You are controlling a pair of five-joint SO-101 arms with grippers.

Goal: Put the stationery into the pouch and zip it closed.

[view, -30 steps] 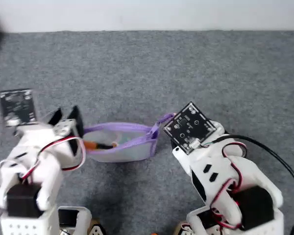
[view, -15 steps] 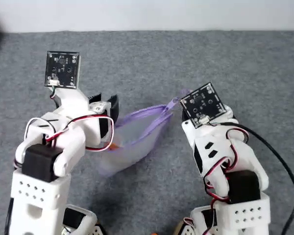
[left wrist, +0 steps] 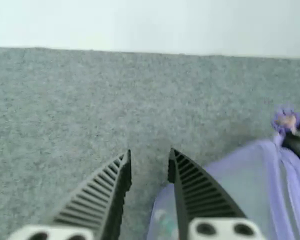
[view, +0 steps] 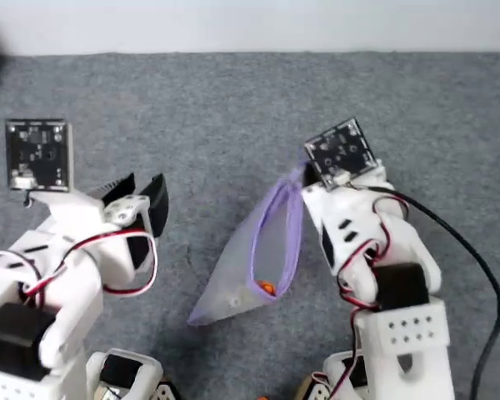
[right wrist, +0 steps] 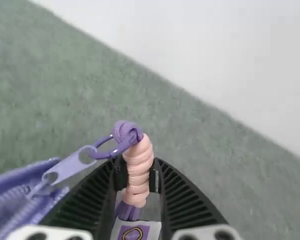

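1. Now my right gripper (right wrist: 137, 169) is clamped tight on the pink pull cord (right wrist: 139, 150) of the zip.
2. The pouch (view: 233, 283) trails from it over the grey mat (view: 233, 108), an orange item (view: 267, 288) inside.
3. Its mouth looks unzipped, so I judge closing is left to do.
4. My left gripper (left wrist: 150, 152) stands parted and empty, near the pouch, not touching.

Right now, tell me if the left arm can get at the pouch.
Probably yes: the left gripper is open beside the pouch, with only bare carpet between; the right gripper holds its zip cord.
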